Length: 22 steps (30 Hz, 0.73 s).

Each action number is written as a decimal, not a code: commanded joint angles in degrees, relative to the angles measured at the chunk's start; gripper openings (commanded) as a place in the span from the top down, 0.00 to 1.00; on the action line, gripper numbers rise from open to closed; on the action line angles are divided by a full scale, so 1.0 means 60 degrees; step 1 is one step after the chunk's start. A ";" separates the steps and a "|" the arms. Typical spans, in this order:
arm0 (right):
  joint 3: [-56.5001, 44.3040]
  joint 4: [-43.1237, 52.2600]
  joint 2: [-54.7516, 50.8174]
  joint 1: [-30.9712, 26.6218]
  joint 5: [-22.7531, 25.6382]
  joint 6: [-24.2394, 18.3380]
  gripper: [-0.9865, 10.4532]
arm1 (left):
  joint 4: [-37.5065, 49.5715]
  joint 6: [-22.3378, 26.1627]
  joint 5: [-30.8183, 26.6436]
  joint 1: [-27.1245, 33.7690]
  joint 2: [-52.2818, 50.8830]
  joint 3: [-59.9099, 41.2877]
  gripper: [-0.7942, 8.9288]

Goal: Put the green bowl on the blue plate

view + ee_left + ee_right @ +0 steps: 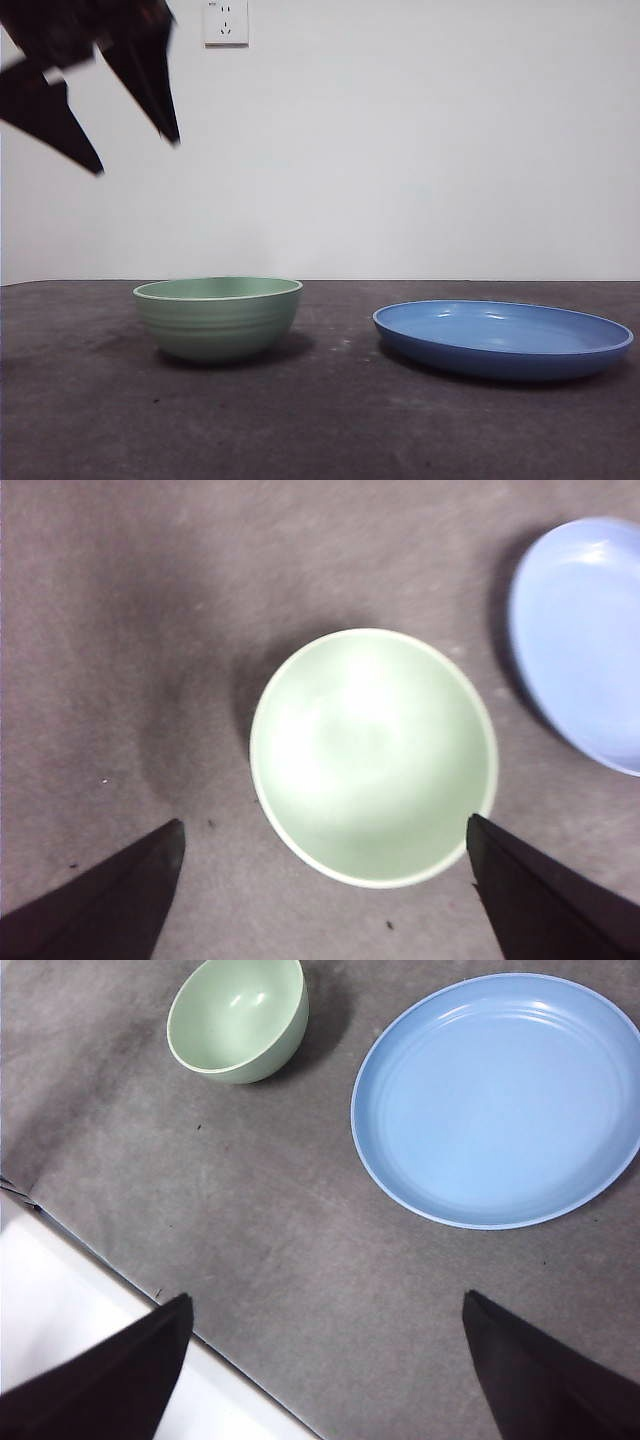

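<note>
Ridges run faintly around the outer wall of the green bowl [218, 317], a pale mint piece with a lighter rim, standing upright on the dark grey table [320, 420]. Well apart from it on the same surface lies the blue plate [503, 338], glossy, shallow and broader than the bowl. Only the front view shows those ridges and a wall socket [225, 21]; the left wrist view looks straight down into the bowl's bare inside, and the right wrist view alone shows the table's white edge. The left gripper [322, 830] hangs high above the bowl, jaws spread wide, holding nothing. The right gripper [325, 1305] waits over bare table, jaws likewise apart and empty.
</note>
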 commanded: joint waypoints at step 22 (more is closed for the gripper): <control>0.0200 0.0135 0.0055 0.0033 -0.0022 -0.0062 0.54 | 0.1359 -0.0033 -0.0849 -0.0168 0.3719 0.0208 0.57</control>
